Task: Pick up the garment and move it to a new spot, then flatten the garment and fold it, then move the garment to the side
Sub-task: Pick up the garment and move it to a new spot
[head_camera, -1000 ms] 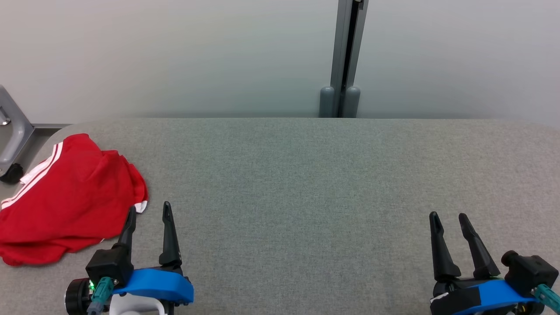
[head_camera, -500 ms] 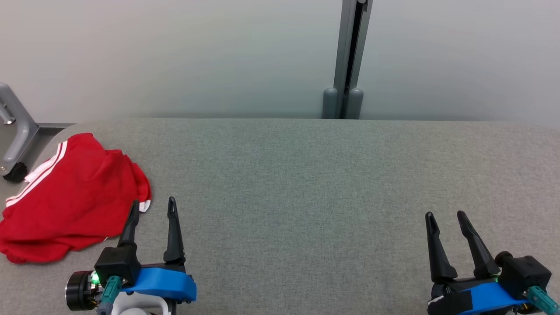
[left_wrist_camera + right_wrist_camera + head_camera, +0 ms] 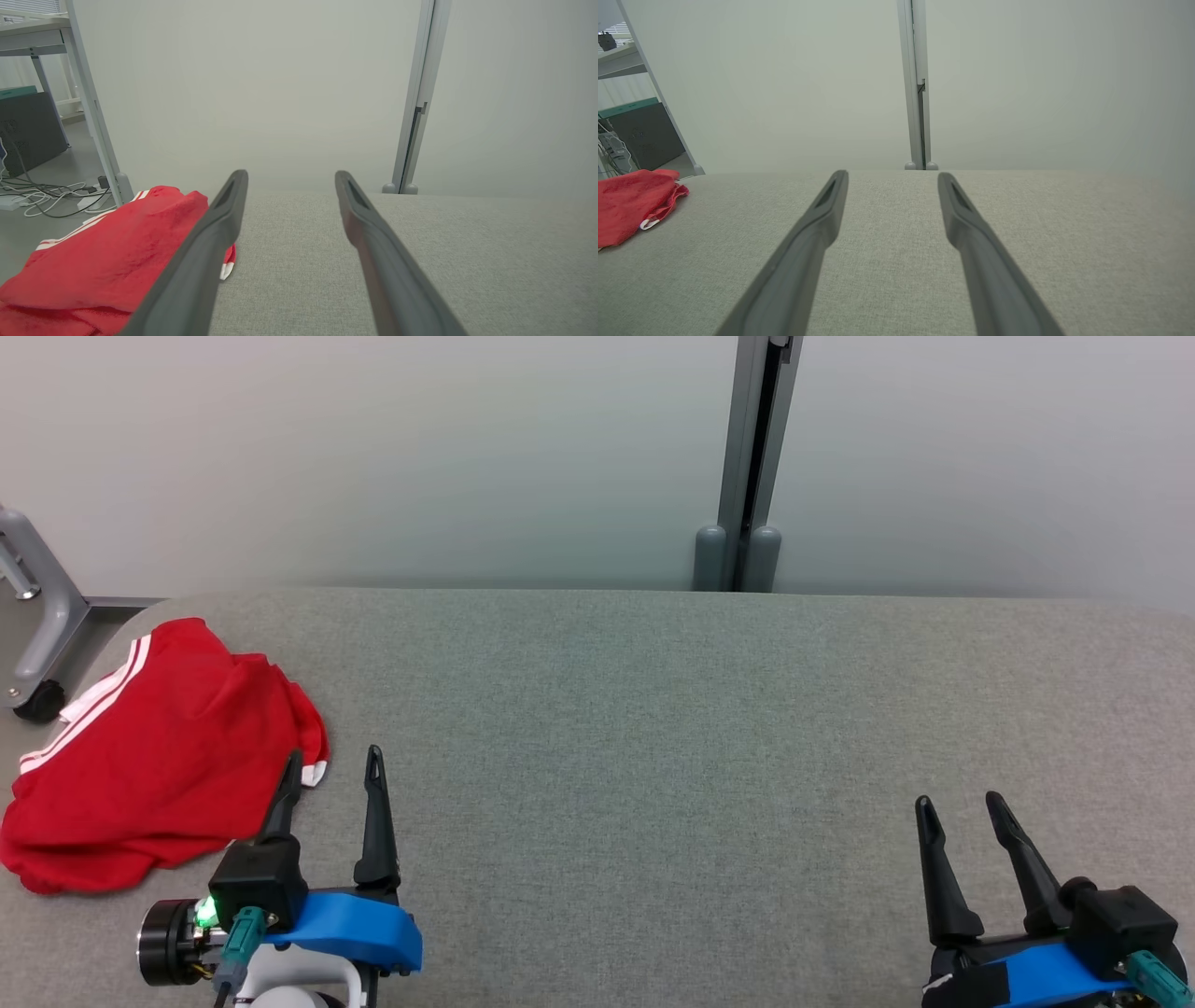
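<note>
Grey fabric table (image 3: 709, 728), pale wall panels (image 3: 373, 448)

Bright, even, diffuse light, barely any shadows or glare; sharp throughout, with wide-angle stretching in both wrist views

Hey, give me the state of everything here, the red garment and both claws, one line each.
red garment, crumpled in a heap at the left end of the table, not held.
left claw, open, empty, just right of the garment.
right claw, open, empty, far from the garment.
</note>
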Motion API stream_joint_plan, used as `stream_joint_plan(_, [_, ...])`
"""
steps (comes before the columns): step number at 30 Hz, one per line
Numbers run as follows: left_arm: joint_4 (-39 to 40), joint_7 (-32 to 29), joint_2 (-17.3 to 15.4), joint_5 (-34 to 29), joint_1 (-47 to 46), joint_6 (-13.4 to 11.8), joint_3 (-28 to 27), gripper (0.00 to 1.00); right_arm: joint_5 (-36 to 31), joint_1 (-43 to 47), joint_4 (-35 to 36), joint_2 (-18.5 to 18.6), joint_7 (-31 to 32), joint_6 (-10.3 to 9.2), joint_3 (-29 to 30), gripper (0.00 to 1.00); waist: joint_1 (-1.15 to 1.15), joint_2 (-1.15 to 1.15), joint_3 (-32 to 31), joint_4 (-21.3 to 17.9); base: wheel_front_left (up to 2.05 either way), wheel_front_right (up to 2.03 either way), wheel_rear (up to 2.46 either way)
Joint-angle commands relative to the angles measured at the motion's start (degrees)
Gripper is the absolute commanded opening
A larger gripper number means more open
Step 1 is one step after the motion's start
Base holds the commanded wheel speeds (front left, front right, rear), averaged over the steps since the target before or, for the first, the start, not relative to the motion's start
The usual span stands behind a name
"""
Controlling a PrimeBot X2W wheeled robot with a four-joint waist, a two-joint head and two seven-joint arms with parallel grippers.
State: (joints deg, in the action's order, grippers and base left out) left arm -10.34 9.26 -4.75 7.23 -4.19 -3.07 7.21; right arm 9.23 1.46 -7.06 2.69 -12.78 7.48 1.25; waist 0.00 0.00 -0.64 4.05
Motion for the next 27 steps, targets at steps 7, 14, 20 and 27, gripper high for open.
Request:
stream_joint_plan(7, [1.71, -2.12, -0.33, 0.98, 0.81, -0.48, 0.04, 1.00, 0.40, 0.95, 0.69, 0.34, 1.33, 0.03, 0.92, 1.00, 0.00, 0.00, 0.21, -0.18, 0.00, 0.00, 0.00])
stream_joint_plan(14, [2.56, -3.04, -0.60, 1.19, 1.22, -0.87, 0.32, 1.00, 0.66, 1.18, 1.20, 0.34, 1.88, 0.03, 1.00, 1.00, 0.00, 0.00, 0.38, -0.11, 0.00, 0.00, 0.00])
stream_joint_plan(20, [2.90, -3.37, -0.87, 1.45, 1.42, -1.18, 0.50, 1.00, 0.76, 1.32, 1.44, 0.34, 2.03, 0.03, 1.01, 1.00, 0.00, 0.00, 0.52, -0.05, 0.00, 0.00, 0.00])
stream_joint_plan(27, [3.41, -3.40, -1.38, 1.59, 0.86, -1.65, 0.42, 1.00, 0.62, 0.87, 1.83, 0.32, 2.29, 0.03, 0.93, 1.00, 0.00, 0.00, 1.01, 0.79, 0.00, 0.00, 0.00])
